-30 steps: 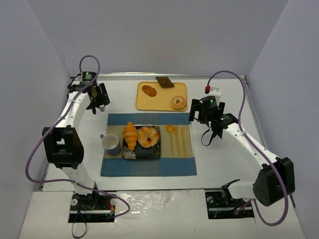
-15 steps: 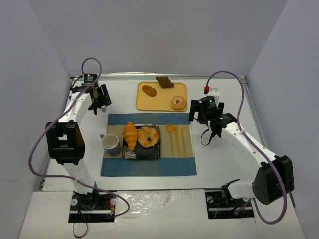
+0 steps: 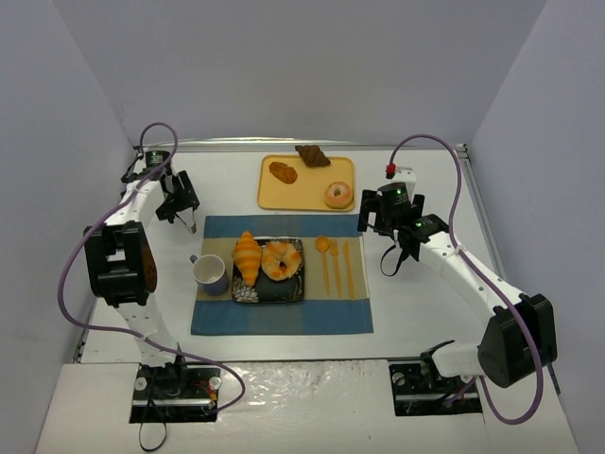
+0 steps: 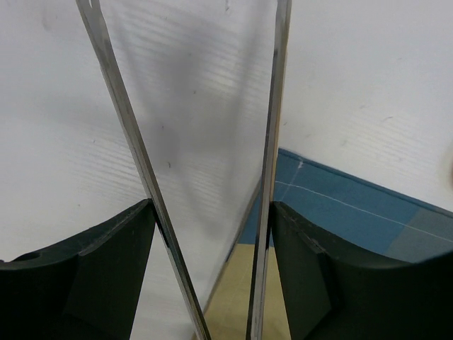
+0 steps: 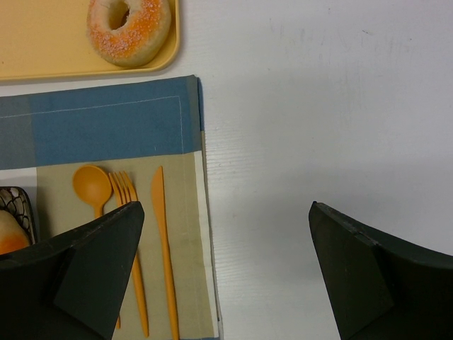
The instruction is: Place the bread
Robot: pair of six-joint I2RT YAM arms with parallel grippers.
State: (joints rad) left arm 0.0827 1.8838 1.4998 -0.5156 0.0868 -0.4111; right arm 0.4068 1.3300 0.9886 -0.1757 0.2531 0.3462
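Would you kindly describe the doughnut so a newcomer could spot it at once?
Find the yellow tray at the far side of the table, beyond the blue placemat. The doughnut lies in its near right corner. Unlike the two brown pastries sharing the tray, it is a pale, orange-dusted ring with a hole.

White worktop point(image 3: 227, 189), a placemat point(image 3: 284, 317) checked in blue and tan, a plain yellow tray point(image 3: 307, 194). The doughnut point(image 3: 338, 195) shows orange frosting speckled white, the roll point(image 3: 283, 172) golden brown, the pastry point(image 3: 312, 155) dark brown. Golden croissant point(image 3: 247, 256) with browner ridges, black plate point(image 3: 274, 290) patterned in white, blue mug point(image 3: 210, 273) white inside, all-orange cutlery point(image 3: 337, 265).
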